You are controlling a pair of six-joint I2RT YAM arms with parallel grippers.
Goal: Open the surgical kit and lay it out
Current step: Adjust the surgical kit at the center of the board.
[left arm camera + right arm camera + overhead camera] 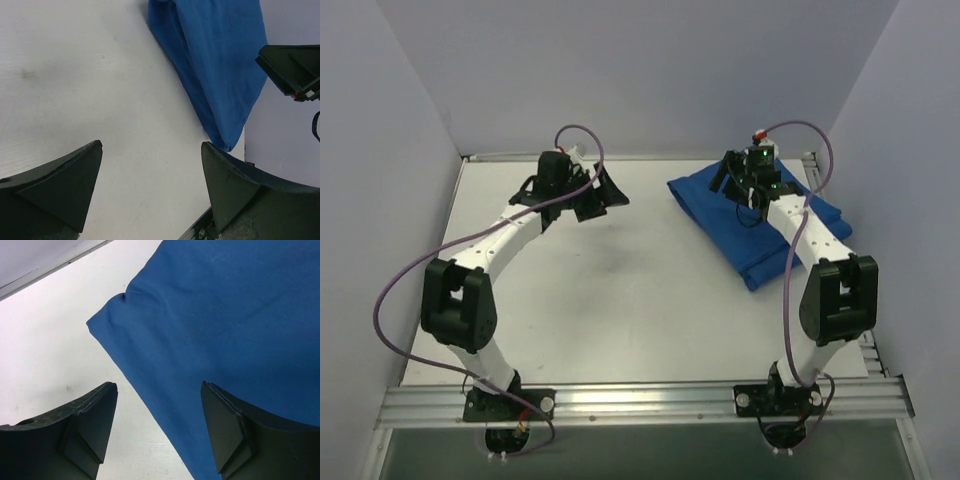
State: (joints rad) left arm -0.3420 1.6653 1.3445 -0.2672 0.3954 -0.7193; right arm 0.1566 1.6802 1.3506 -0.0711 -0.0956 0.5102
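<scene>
While the folded blue cloth wrap (720,215) lies on the table (620,300), the right claw (159,386) hangs wide above it, the left claw (152,144) wide over bare table.

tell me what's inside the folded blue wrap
The blue wrap lies folded shut on the table; only its cloth shows in every view. Anything inside is covered.

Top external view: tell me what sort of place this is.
Probably a robotics lab test cell: plain pale partition walls box in a white tabletop, a silver aluminium rail holds the arm bases, and a folded royal-blue cloth wrap lies on it.
</scene>
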